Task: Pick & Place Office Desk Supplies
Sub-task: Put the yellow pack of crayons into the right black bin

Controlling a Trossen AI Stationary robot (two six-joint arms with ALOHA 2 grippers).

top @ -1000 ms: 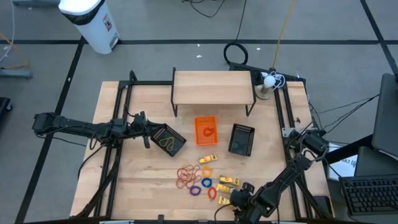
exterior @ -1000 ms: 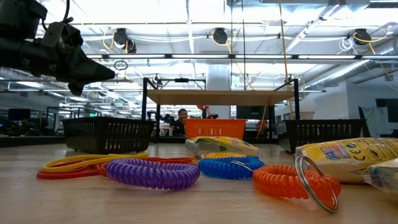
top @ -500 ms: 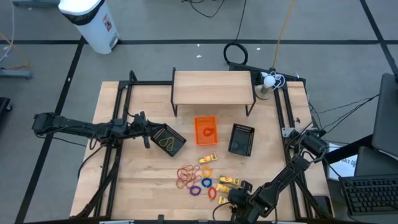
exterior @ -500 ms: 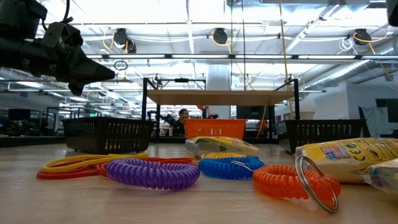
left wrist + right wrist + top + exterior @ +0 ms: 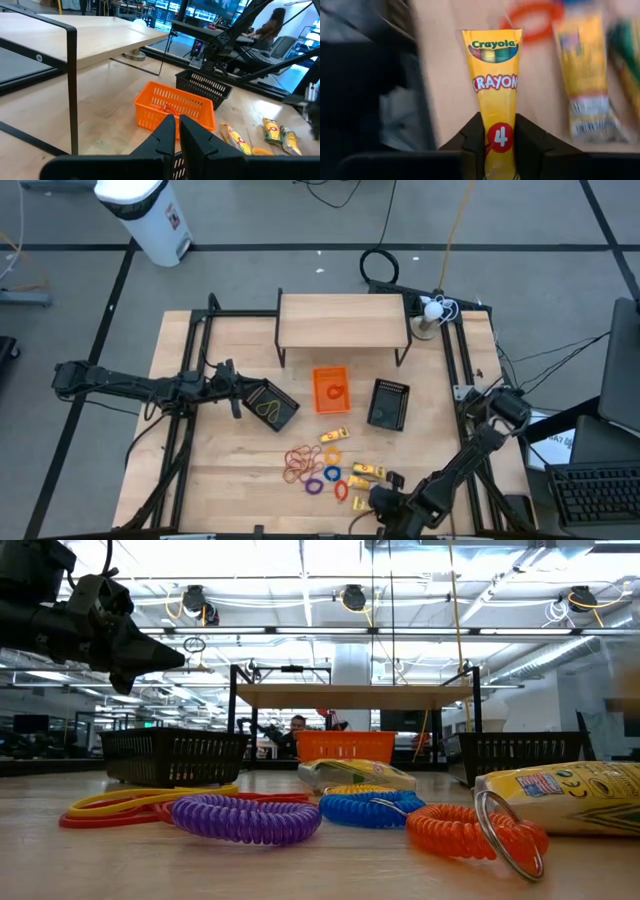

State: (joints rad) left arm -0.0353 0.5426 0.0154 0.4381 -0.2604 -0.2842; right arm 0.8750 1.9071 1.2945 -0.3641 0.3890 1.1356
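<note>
The office desk supplies lie near the table's front edge: red-brown and tan rubber bands [image 5: 298, 465], coiled purple [image 5: 245, 818], blue [image 5: 370, 808] and orange [image 5: 465, 830] rings, and yellow crayon packets [image 5: 368, 471]. My right gripper [image 5: 499, 121] is at the near edge [image 5: 376, 498], shut on one yellow crayon packet [image 5: 495, 75]. My left gripper [image 5: 175, 125] hovers shut at the left side [image 5: 238, 394], beside the left black mesh tray [image 5: 270, 406], in which a yellow band lies. My right gripper pinches the crayon packet between its two fingers [image 5: 470, 135], on the end that bears the red "4" dot [image 5: 500, 139]. The packet runs lengthwise along the fingers and sticks out forward past their tips, label side toward the camera.
An orange tray [image 5: 331, 389] and a second black mesh tray [image 5: 388, 403] stand mid-table behind the supplies. A wooden shelf on black legs [image 5: 343, 320] spans the far side. More packets [image 5: 587, 75] lie to the side of the held one.
The packet that lay at the right edge of the low view is gone from the table top there; my right gripper has taken hold of a crayon packet. The left arm has kept still.
</note>
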